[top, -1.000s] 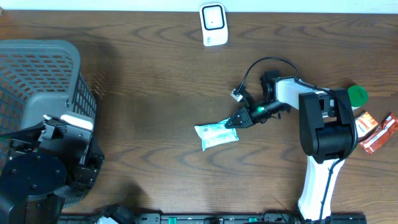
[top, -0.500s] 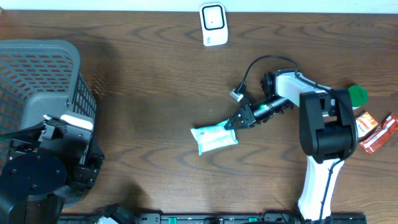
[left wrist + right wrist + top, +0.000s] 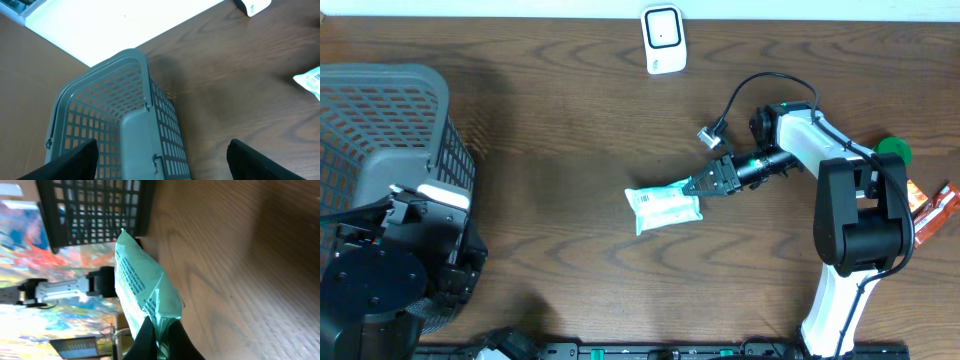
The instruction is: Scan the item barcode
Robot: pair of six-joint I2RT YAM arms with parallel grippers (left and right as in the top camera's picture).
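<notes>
Overhead, the brown wooden table [image 3: 570, 150] filled the frame. A grey slatted basket [image 3: 380, 110] stood at its left end. The left arm [image 3: 380, 290] was raised high beside and partly over that basket. In the left wrist view the left claw [image 3: 162, 157] hung above the basket's rim, its two dark fingers spread wide with nothing between them.

The right arm [image 3: 845, 210] reached from the right side toward the table's middle, with a black cable [image 3: 750, 95] looping above its wrist. The right claw [image 3: 705, 186] was pinched tight on the right end of the packet [image 3: 665, 207]. The right wrist view showed the crimped edge of the pale green packet [image 3: 140, 280] squeezed between the fingertips [image 3: 150, 337]. The packet was held up off the wood.

The packet was near the table's centre. The white scanner [image 3: 662, 38] stood well apart from it, at the far edge. Two orange packs [image 3: 925, 215] lay at the right edge, near a green disc [image 3: 895, 152].
</notes>
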